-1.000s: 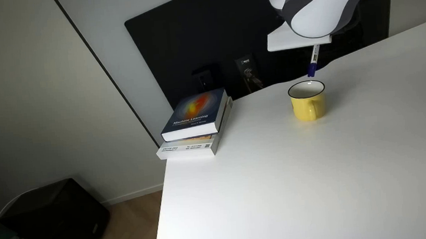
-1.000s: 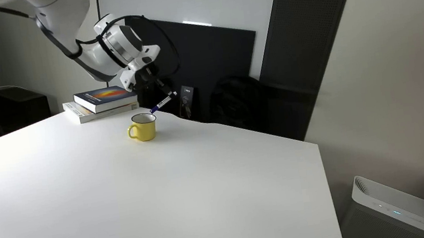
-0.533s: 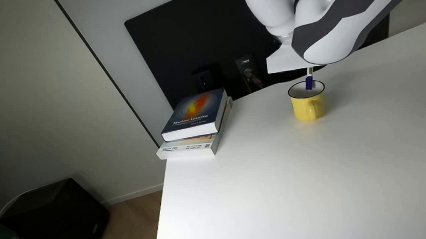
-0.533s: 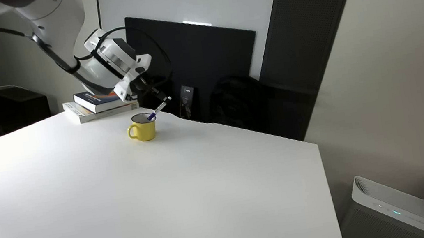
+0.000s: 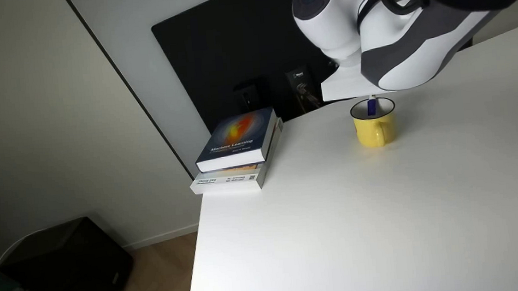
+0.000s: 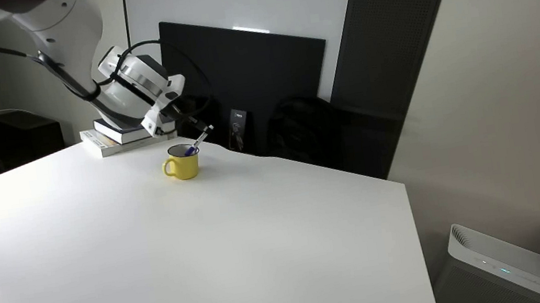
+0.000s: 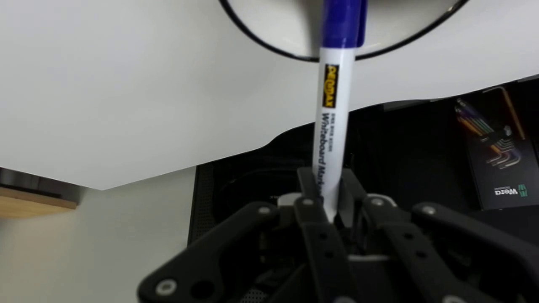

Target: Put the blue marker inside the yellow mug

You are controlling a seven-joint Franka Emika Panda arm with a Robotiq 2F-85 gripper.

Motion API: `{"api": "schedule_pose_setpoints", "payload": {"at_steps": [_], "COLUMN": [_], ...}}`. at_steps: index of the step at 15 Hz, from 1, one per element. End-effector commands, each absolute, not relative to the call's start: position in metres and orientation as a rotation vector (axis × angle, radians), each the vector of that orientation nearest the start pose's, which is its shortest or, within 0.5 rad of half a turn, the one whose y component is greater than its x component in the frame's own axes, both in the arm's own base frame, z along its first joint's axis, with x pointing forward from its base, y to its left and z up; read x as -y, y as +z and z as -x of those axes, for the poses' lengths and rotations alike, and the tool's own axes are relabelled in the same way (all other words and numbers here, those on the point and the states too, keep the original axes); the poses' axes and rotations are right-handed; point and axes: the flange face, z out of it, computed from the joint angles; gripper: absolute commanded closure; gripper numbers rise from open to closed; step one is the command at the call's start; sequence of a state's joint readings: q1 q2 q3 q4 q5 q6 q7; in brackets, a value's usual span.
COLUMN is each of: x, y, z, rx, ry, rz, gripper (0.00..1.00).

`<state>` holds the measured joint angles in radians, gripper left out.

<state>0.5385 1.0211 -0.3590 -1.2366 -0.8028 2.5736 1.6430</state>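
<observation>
Marker (image 7: 332, 105) now dips into the mug (image 5: 369, 133): both exterior views set its blue cap (image 5: 371, 107) within the mug's mouth, whereas a second ago we saw that cap hanging above the rim. The arm (image 6: 122, 99) has come down with it; the mug has not shifted, nor have the books (image 5: 238, 140), well apart from it.

In the wrist view we find the gripper (image 7: 331, 191) clasping the white tail of the barrel from both sides, outside the mug and higher than it. From there the barrel slants over the rim, on the side away from the mug's handle (image 6: 168, 167). We cannot tell whether the cap touches the mug's inner wall or floor.

For the task, we take this to mean that aiming is done and insertion has begun, with most of the barrel yet to pass the rim. We would lower the marker further, and more upright, before letting go. Freed at this slant, it might pivot over the rim and fall beside the mug; pressed on the wall, it could tip the mug.
</observation>
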Motion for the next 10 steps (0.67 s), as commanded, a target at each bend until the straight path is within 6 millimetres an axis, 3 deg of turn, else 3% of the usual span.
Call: {"api": "schedule_pose_setpoints", "payload": {"at_steps": [1, 10], "x": [-0.241, -0.256], "y": [0.196, 0.170], "z": [-0.737, -0.715], "rx": [-0.968, -0.942], "ry": [-1.349, -1.239], "rz": [2.936, 2.992], "gripper": [0.96, 0.96]}}
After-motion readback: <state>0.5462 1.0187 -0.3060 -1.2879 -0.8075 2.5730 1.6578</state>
